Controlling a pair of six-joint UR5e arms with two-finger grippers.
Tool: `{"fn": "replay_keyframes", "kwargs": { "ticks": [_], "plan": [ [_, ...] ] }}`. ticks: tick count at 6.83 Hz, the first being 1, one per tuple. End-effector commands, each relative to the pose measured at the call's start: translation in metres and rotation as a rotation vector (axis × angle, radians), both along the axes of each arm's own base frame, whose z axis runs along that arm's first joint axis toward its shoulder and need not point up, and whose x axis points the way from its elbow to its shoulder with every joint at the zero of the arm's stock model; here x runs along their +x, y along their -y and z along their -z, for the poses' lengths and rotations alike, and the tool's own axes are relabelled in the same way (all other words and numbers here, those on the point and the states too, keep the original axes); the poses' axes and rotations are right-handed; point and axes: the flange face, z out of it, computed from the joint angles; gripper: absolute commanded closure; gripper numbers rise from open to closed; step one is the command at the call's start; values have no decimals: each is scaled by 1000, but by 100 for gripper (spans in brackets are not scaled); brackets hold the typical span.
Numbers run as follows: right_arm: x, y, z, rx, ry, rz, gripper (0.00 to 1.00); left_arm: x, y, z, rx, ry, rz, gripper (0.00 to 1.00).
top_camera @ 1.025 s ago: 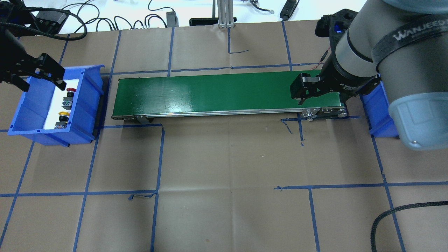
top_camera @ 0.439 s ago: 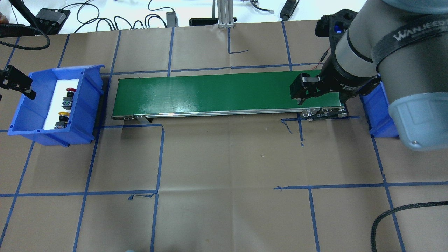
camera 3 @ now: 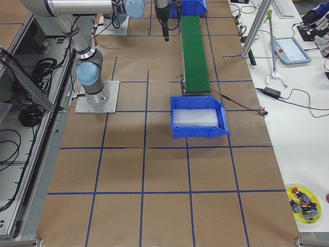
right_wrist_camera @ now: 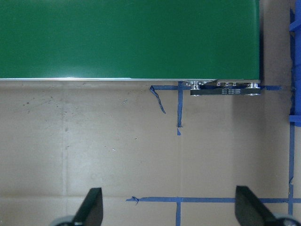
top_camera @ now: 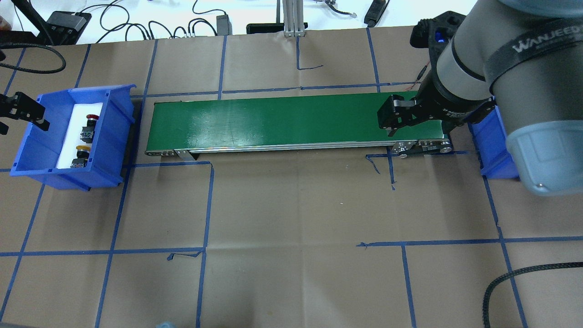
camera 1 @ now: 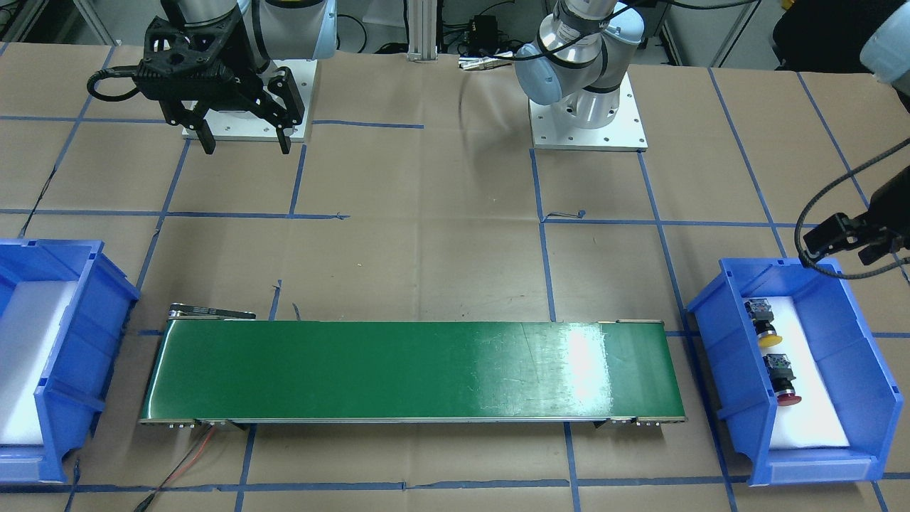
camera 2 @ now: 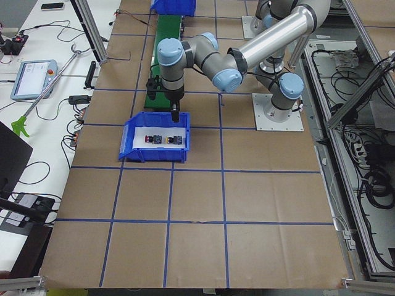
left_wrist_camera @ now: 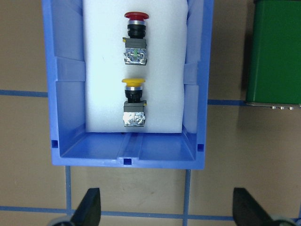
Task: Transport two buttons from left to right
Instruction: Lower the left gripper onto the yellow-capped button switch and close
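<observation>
The red-capped button (top_camera: 90, 119) and the yellow-capped button (top_camera: 82, 150) lie on white foam in the left blue bin (top_camera: 41, 150). In the left wrist view the red button (left_wrist_camera: 136, 35) lies beyond the yellow button (left_wrist_camera: 133, 99). My left gripper (top_camera: 23, 119) is open and empty, raised over the bin's near edge; its fingertips (left_wrist_camera: 89, 207) show wide apart. My right gripper (top_camera: 394, 119) is open and empty above the bare table in front of the right end of the green conveyor belt (top_camera: 291, 120). It also shows in the front-facing view (camera 1: 246, 146).
The right blue bin (camera 1: 64, 334), lined with white foam, stands past the conveyor's right end. The table is brown paper with blue tape lines (top_camera: 205, 205). Cables and boxes (top_camera: 200, 25) lie along the far edge.
My left gripper has moved left and down toward the bin. The buttons and the right arm have not moved.
</observation>
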Motion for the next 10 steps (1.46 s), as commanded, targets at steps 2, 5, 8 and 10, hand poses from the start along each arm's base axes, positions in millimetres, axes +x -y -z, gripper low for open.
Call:
{"fn": "replay_keyframes", "kwargs": {
  "ticks": [2, 5, 8, 10],
  "plan": [
    [0, 0, 0, 0, 1, 1, 0, 10, 22, 59, 16, -14, 7, 1],
    [0, 0, 0, 0, 1, 1, 0, 2, 14, 122, -25, -13, 32, 1],
    [0, 0, 0, -2, 0, 1, 0, 8, 14, 161, -22, -11, 44, 1],
    [0, 0, 1, 3, 0, 1, 0, 4, 8, 172, 1, -21, 41, 2]
  ]
}}
